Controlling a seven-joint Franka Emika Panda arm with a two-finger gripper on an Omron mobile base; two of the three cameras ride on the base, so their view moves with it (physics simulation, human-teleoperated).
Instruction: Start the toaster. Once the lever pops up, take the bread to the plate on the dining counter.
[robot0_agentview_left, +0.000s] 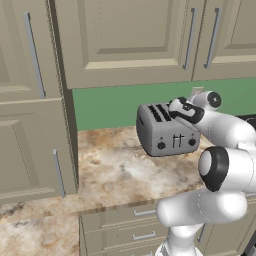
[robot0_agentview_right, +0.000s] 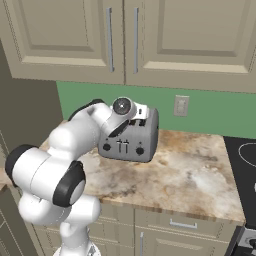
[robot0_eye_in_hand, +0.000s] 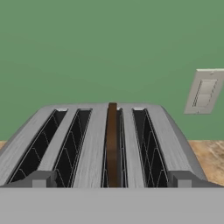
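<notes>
Pincer (robot0_eye_in_hand: 112, 183) spread wide, grasping nothing, its two grey fingertips (robot0_eye_in_hand: 40, 180) low at 7 and 5 o'clock in the hand view, straddling the toaster (robot0_eye_in_hand: 94, 144) top. That view alone reveals the bread (robot0_eye_in_hand: 112, 144), a brown slice on edge in the third slot from the left. Both base views show the toaster's front knobs and levers on the marbled worktop (robot0_agentview_left: 115, 170), wall outlet (robot0_agentview_right: 181, 105) at 2 o'clock.

**Finishes we can see**

We see a toaster (robot0_agentview_left: 162, 131) of smooth grey brushed-looking metal, with dark matt knobs. The bread (robot0_eye_in_hand: 112, 144) in its slot looks matt brown. The surface (robot0_agentview_left: 115, 170) is polished marbled stone. Cupboard doors (robot0_agentview_left: 130, 35) look painted beige, matt, with satin metal handles (robot0_agentview_left: 189, 39).
</notes>
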